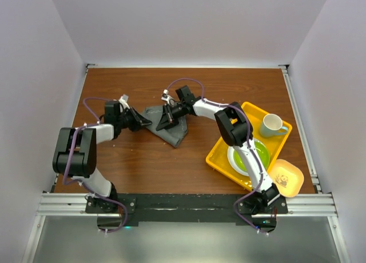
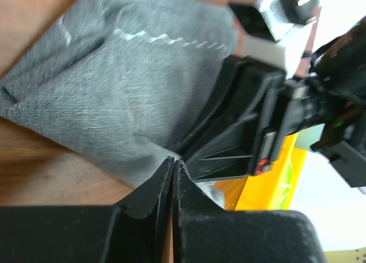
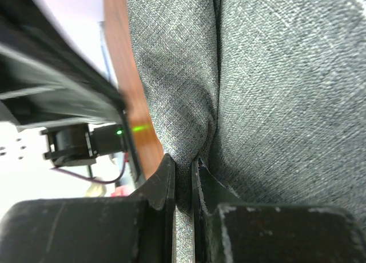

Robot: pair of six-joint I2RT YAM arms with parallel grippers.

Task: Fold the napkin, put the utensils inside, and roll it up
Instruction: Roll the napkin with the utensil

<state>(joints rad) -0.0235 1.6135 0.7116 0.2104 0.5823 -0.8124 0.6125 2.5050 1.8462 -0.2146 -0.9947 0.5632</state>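
The dark grey napkin (image 1: 176, 132) lies bunched on the wooden table left of the tray, with a pale stitched line showing near its edge in the left wrist view (image 2: 114, 86). My right gripper (image 1: 164, 124) is shut on it. A fold of the cloth (image 3: 274, 91) runs between the tips of that gripper (image 3: 183, 160). My left gripper (image 1: 148, 123) is at the napkin's left corner. Its jaws (image 2: 173, 161) are pressed together with the tips touching the cloth's edge, and no cloth shows between them. The utensils are out of view.
A yellow tray (image 1: 220, 154) at the right holds a green plate (image 1: 262, 154) and a pale mug (image 1: 272, 126). A small yellow dish (image 1: 289, 177) sits by the tray's near corner. The right arm stretches over the tray. White walls enclose the table.
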